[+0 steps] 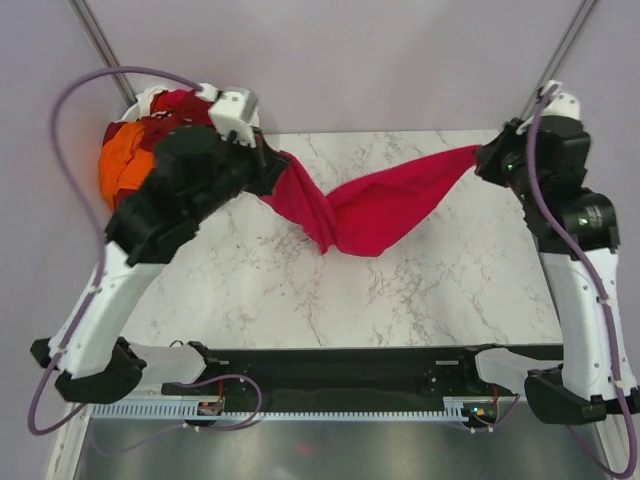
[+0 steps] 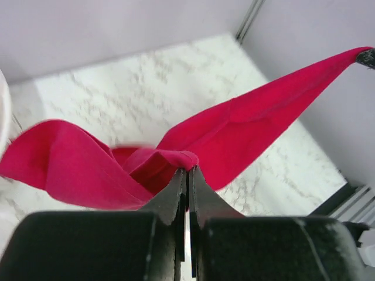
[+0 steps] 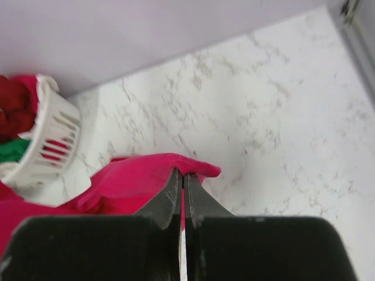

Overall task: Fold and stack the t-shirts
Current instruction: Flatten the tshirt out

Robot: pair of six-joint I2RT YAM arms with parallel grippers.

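A crimson-pink t-shirt (image 1: 372, 208) hangs stretched between my two arms above the marble table (image 1: 330, 300), sagging in a twisted fold at its middle. My left gripper (image 2: 188, 171) is shut on the shirt's left end (image 2: 170, 159). My right gripper (image 3: 183, 173) is shut on the other end (image 3: 176, 164), which appears at the far right in the left wrist view as a taut band (image 2: 275, 111). More t-shirts, orange (image 1: 122, 165) and dark maroon (image 1: 175, 105), lie heaped in the basket behind my left arm. In the right wrist view a green one (image 3: 14, 149) shows there too.
A white slotted laundry basket (image 3: 53, 140) stands at the table's back left corner. Metal frame posts (image 1: 105, 45) rise at both back corners. A black rail with cable tray (image 1: 340, 385) runs along the near edge between the arm bases.
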